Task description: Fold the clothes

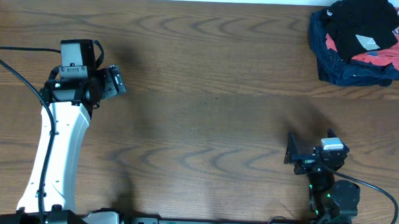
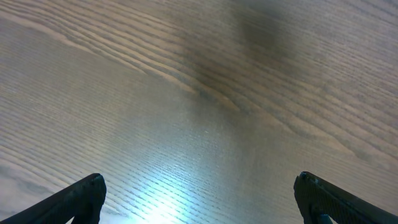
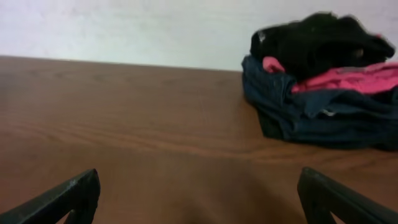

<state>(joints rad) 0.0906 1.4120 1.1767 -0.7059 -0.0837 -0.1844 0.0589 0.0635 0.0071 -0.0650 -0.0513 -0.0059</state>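
Observation:
The black trousers (image 1: 362, 21) lie crumpled on top of a heap at the table's far right corner, over a red T-shirt (image 1: 389, 58) and a dark navy garment (image 1: 336, 64). In the right wrist view the black trousers (image 3: 317, 43) top the same heap at upper right. My left gripper (image 1: 116, 81) is open and empty over bare wood at the left; its fingertips frame the wood in the left wrist view (image 2: 199, 199). My right gripper (image 1: 293, 155) is open and empty near the front right, well short of the heap; it shows in the right wrist view (image 3: 199, 199).
The wooden table (image 1: 206, 112) runs between the two arms. A pale wall (image 3: 124, 28) stands behind the far table edge. The red T-shirt (image 3: 348, 78) and navy garment (image 3: 311, 112) lie under the trousers.

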